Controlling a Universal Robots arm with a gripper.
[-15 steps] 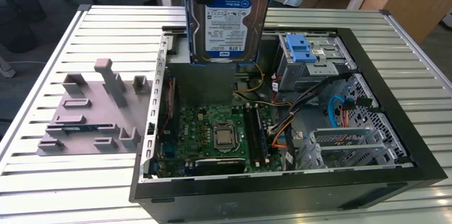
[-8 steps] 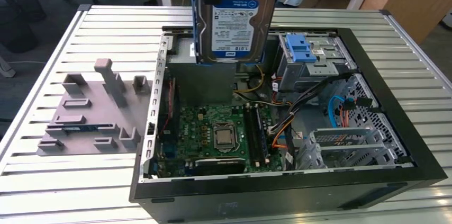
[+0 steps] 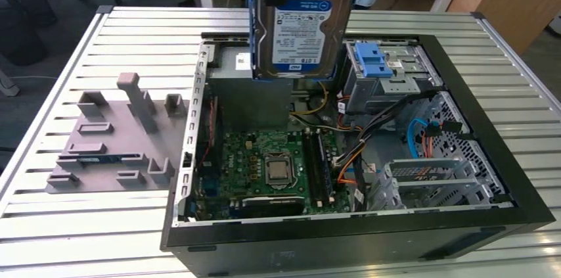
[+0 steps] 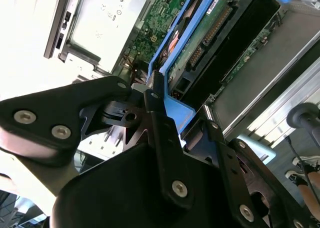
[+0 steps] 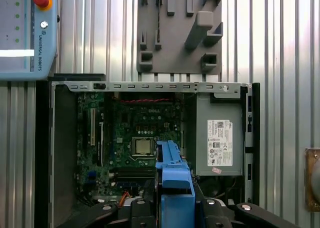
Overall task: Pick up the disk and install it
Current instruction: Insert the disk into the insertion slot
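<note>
**So, disk's in the air over the open case**

Basically the gripper is clamped tight on the disk. It pinches the drive across its thickness, so the drive hangs on edge with its label facing the exterior view. It's up high over the back part of the computer case and touches nothing below. My guess is the height is there to clear the case walls and the cables. One finger presses on the label side and the other on the circuit-board side, which shows green in the second wrist view.

The case lies on its side on the slatted table with the panel off, so the motherboard and the bays face up. That looks deliberate, for reach from above. The silver cage with the blue latch sits just to the exterior view's right of the disk, lower down. The grey power supply box runs along one wall inside. A grey holder block sits on the table at the exterior view's left of the case.
</note>
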